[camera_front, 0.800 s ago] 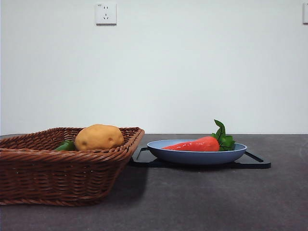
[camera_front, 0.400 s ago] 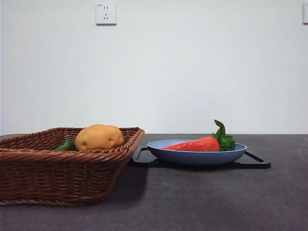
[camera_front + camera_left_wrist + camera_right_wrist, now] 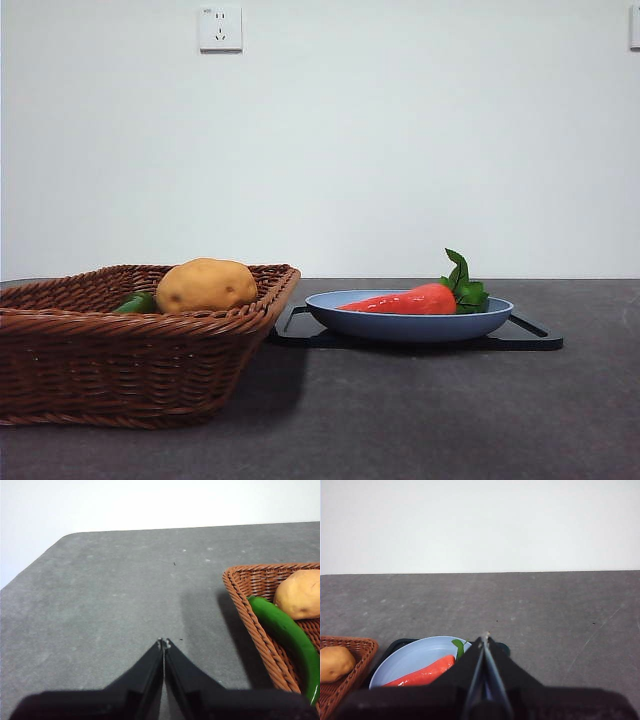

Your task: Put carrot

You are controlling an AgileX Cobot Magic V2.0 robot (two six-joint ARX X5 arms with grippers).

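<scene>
The red-orange carrot (image 3: 410,301) with green leaves lies in a blue plate (image 3: 400,325) on a black tray (image 3: 535,340), right of centre in the front view. The right wrist view shows the carrot (image 3: 422,674) in the plate (image 3: 400,662), partly hidden by my right gripper (image 3: 484,637), which is shut and empty above and on the near side of the plate. My left gripper (image 3: 163,642) is shut and empty over bare table beside the wicker basket (image 3: 245,610). Neither arm shows in the front view.
The brown wicker basket (image 3: 120,360) stands at the front left, holding a tan potato (image 3: 205,285) and a green vegetable (image 3: 135,303). Both also show in the left wrist view: potato (image 3: 300,595), green vegetable (image 3: 287,635). A wall stands behind the grey table.
</scene>
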